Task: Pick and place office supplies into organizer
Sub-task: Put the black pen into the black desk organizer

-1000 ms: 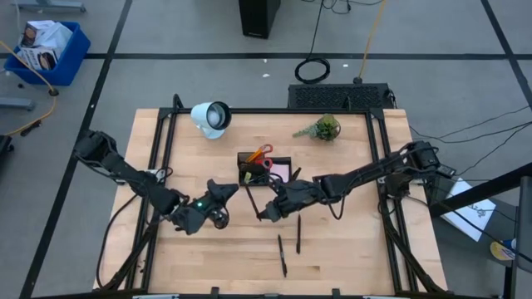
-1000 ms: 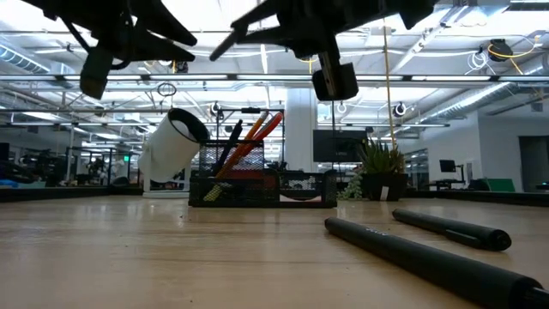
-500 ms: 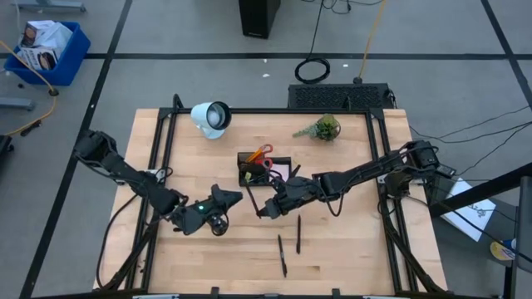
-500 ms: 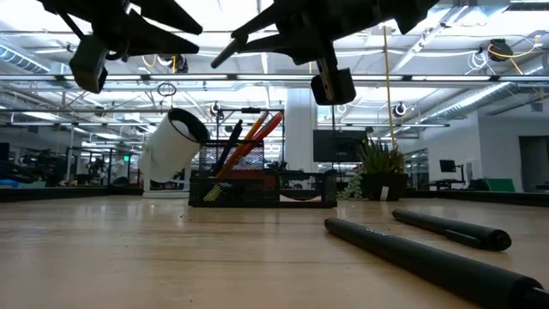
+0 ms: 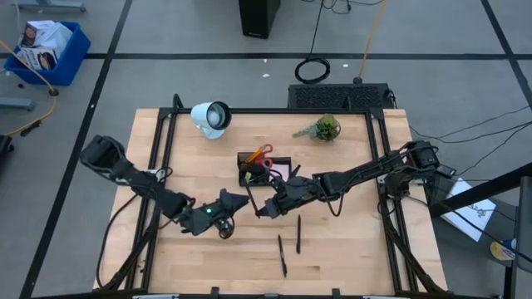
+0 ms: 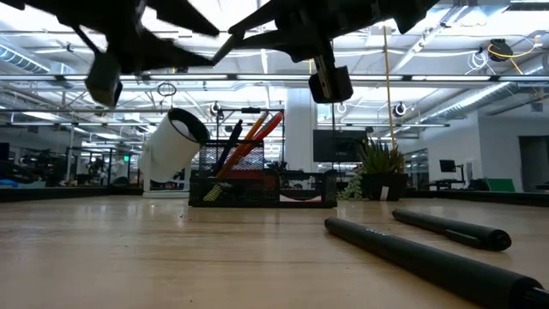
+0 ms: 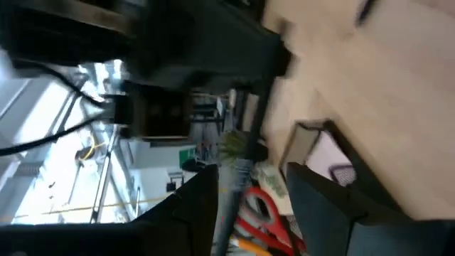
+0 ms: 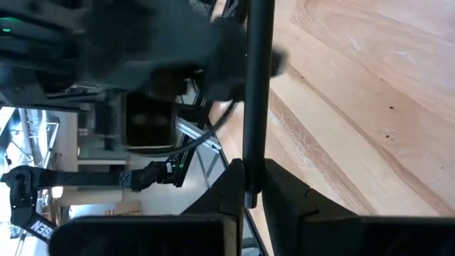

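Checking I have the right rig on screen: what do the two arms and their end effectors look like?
Both arms are dark, jointed and slim. The left end effector has a small green light just behind it; the right end effector is all black. Black cables trail along both arms.

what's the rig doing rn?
Loading office supplies into the organizer. The right end effector is shut on a black pen, held above the table just in front of the organizer. The left end effector hovers open beside it. Two more pens lie on the table; scissors are already in.
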